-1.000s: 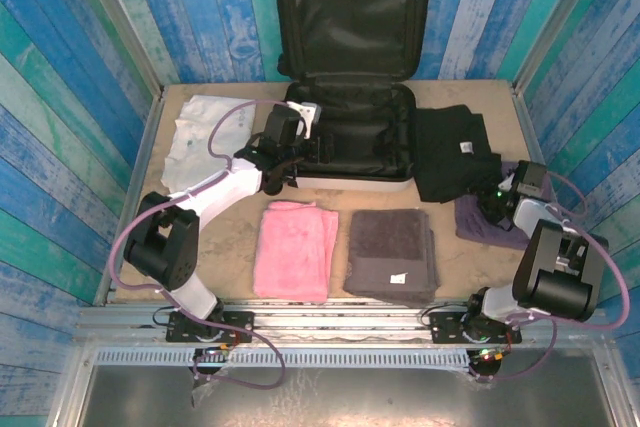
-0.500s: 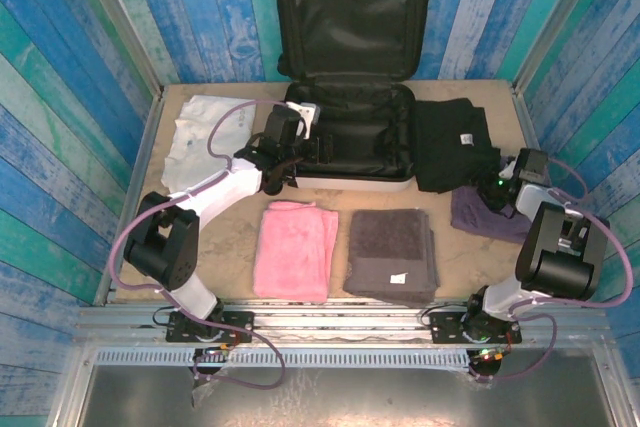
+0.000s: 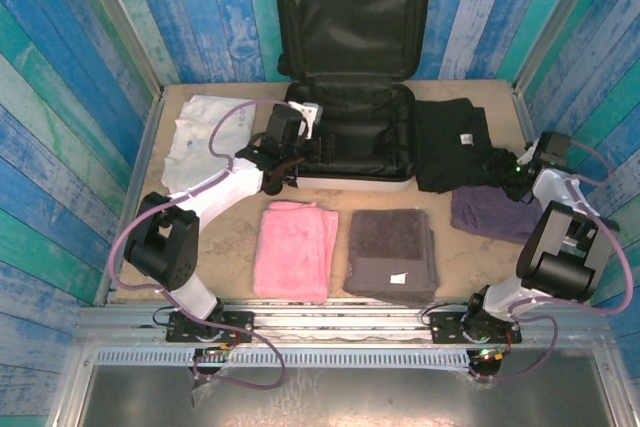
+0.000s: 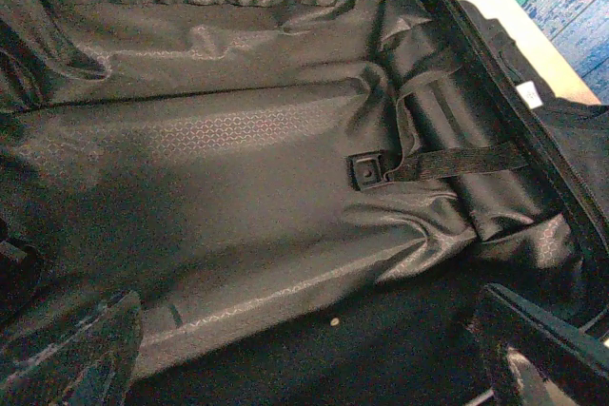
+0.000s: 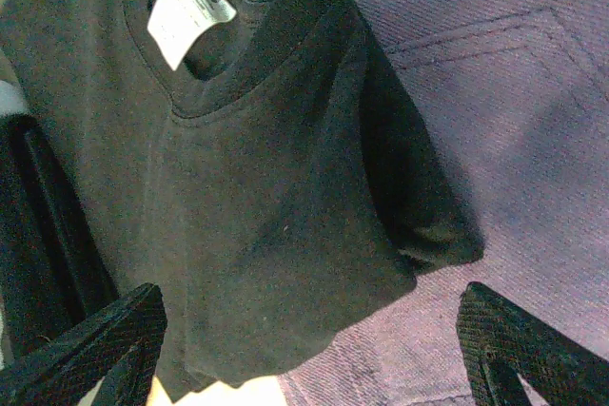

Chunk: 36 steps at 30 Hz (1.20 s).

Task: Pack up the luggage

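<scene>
The luggage (image 3: 352,137) lies open at the back of the table, its lid standing against the wall and its black lining (image 4: 238,140) bare except for a strap and buckle (image 4: 367,170). My left gripper (image 3: 306,152) hovers at the luggage's left rim, open (image 4: 314,368), nothing between its fingers (image 4: 71,349). My right gripper (image 3: 498,169) is open (image 5: 309,354) over the right edge of a folded black T-shirt (image 5: 247,187) with a white neck label (image 5: 188,5), where it overlaps a purple garment (image 5: 514,130). Its fingertips (image 5: 519,344) straddle both fabrics and grip nothing.
The black T-shirt (image 3: 452,147) lies right of the luggage, the purple garment (image 3: 490,213) just in front of it. A white garment (image 3: 205,132) lies at the back left. A pink towel (image 3: 293,249) and a grey towel (image 3: 390,252) lie side by side near the front.
The right wrist has swung back and to the right, off the purple garment towards the black T-shirt's edge, and its jaws have spread wider. The left arm has not moved.
</scene>
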Motion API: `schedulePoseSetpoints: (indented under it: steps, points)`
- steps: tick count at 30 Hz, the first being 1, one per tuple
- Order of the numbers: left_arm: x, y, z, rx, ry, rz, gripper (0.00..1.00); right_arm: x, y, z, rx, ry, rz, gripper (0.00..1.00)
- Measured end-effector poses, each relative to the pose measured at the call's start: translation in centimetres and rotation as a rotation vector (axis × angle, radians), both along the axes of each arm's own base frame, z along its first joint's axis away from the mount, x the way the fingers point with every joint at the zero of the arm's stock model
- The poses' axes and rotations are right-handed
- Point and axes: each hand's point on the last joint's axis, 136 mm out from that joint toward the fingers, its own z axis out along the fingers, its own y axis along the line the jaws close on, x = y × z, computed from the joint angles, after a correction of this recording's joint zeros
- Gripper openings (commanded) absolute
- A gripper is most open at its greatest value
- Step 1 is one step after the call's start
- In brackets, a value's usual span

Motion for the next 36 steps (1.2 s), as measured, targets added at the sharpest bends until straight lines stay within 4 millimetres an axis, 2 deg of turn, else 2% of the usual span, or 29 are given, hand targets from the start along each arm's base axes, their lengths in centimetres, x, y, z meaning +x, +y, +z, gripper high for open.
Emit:
schedulePoseSetpoints:
  steps: [10,14,18,21,24,29,32,33,36]
  points:
    - [-0.3,-0.5,0.0,0.002,0.0,-0.01,0.93,0.8,-0.4,-2.8,-0.002,0.083,0.066,0.86]
    - [-0.3,-0.5,0.0,0.002,0.0,-0.01,0.93,1.0,-0.4,-3.8,0.005,0.105,0.094,0.81]
    - [-0.3,-0.5,0.0,0.002,0.0,-0.01,0.93,1.6,-0.2,-3.9,0.015,0.089,0.124,0.72]
    - [-0.5,-0.7,0.0,0.002,0.0,-0.014,0.93,1.8,0.1,-3.8,0.024,0.076,0.141,0.64]
    - [-0.7,-1.0,0.0,0.004,0.0,-0.021,0.93,1.9,0.4,-3.6,0.034,0.065,0.155,0.52]
    - [-1.0,-1.7,0.2,0.003,-0.006,-0.035,0.93,2.6,0.7,-3.0,0.034,0.042,0.184,0.25]
    - [-1.4,-2.3,0.4,0.001,-0.009,-0.048,0.93,3.2,1.1,-2.3,0.021,0.029,0.212,0.04]
    - [-1.5,-2.5,0.4,-0.002,-0.01,-0.053,0.93,3.5,1.4,-2.0,0.016,0.027,0.222,0.01]
    - [-2.1,-3.5,0.7,-0.024,-0.004,-0.074,0.93,4.4,2.1,-0.4,-0.006,0.004,0.25,0.01]
